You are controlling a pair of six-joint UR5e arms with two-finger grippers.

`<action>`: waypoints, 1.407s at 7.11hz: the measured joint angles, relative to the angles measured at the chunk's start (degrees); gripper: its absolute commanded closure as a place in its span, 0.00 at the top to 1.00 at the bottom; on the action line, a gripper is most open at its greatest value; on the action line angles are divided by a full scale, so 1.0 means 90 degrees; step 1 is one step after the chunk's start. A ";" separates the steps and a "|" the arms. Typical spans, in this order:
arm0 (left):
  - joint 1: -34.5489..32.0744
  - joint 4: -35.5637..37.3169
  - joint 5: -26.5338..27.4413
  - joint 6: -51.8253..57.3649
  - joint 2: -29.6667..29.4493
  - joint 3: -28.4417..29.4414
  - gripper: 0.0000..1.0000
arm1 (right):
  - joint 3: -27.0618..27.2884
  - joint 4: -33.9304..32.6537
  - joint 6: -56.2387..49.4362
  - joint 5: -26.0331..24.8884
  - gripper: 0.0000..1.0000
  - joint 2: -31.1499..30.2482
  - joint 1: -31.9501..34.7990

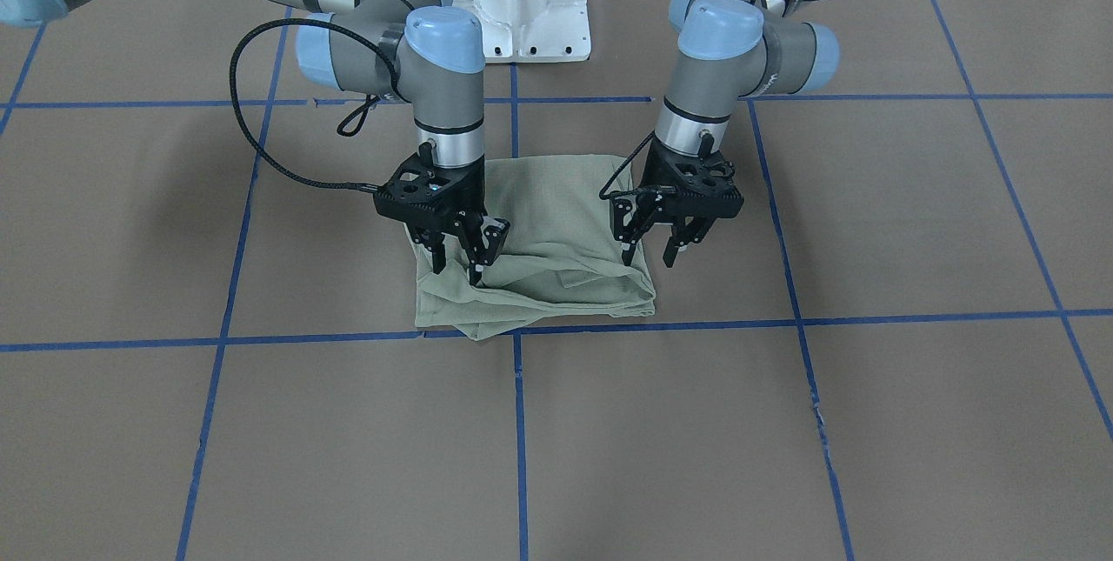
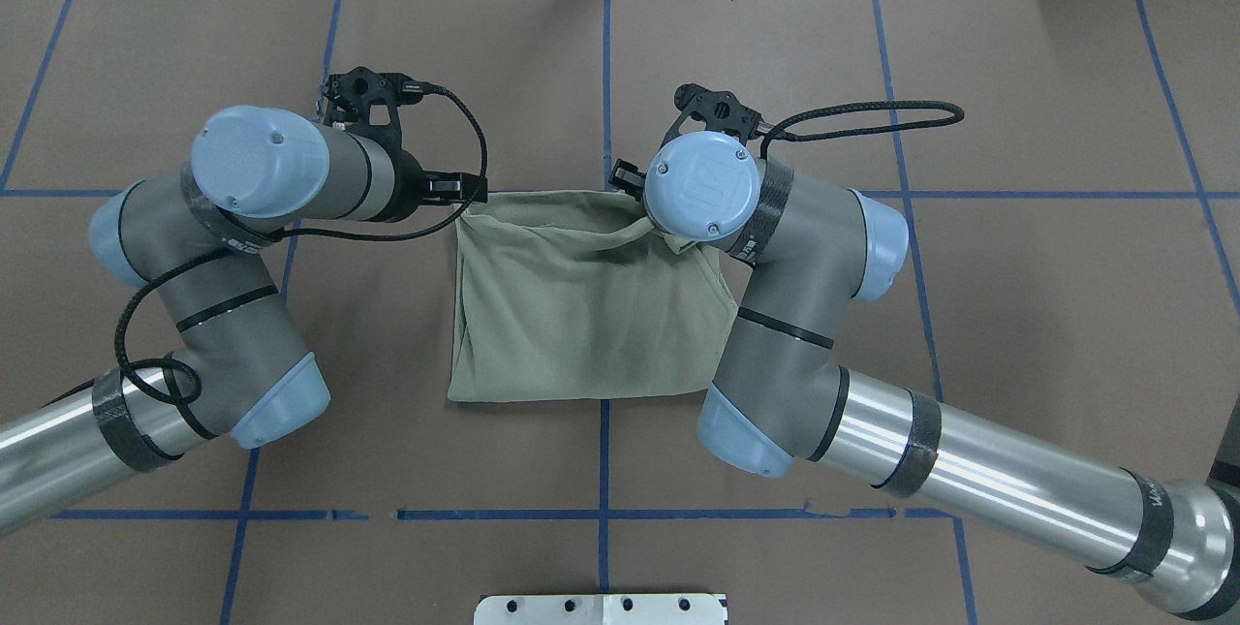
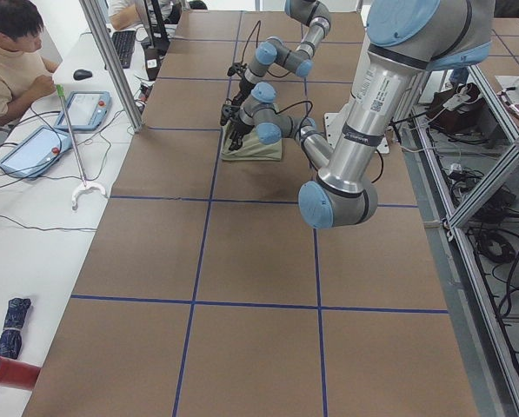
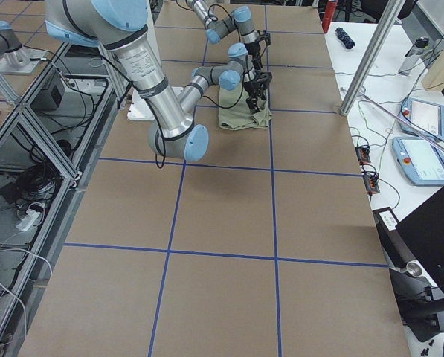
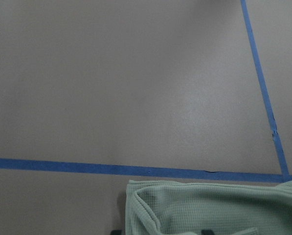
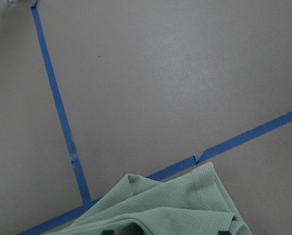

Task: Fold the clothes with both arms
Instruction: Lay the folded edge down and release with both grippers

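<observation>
The clothes are one sage-green knit shirt (image 1: 556, 239), folded into a rough square on the brown table (image 2: 581, 315). Its far edge, away from the robot's base, is rumpled. Both arms hang over that far edge. My left gripper (image 1: 650, 258) is open over one far corner, its fingers spread well above the cloth. My right gripper (image 1: 456, 270) is open over the other far corner, with fingertips well above the fabric. Neither holds anything. Each wrist view shows a shirt corner (image 5: 209, 208) (image 6: 170, 205) at the bottom. In the overhead view the left gripper is plainly visible and the right one partly hidden.
Blue tape lines (image 1: 517, 422) grid the brown table. The white pedestal base (image 1: 522, 4) stands behind the shirt. A person (image 3: 7, 52) sits at a side desk with tablets (image 3: 85, 109) beyond the table's edge.
</observation>
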 measured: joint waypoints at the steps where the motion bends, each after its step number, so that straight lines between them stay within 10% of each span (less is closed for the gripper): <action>1: -0.0081 0.0000 -0.0133 0.0139 0.0011 0.0000 1.00 | 0.0030 -0.0006 -0.0034 -0.0102 1.00 0.0003 -0.0260; 5: -0.0122 -0.0016 -0.0205 0.0150 0.0023 0.0000 1.00 | -0.0335 -0.0015 -0.0537 -0.0647 1.00 -0.0010 -0.0883; 10: -0.0123 -0.0192 -0.0212 0.0137 0.0056 -0.0001 1.00 | -0.1959 -0.0029 -0.1355 -0.0707 1.00 0.0607 0.0198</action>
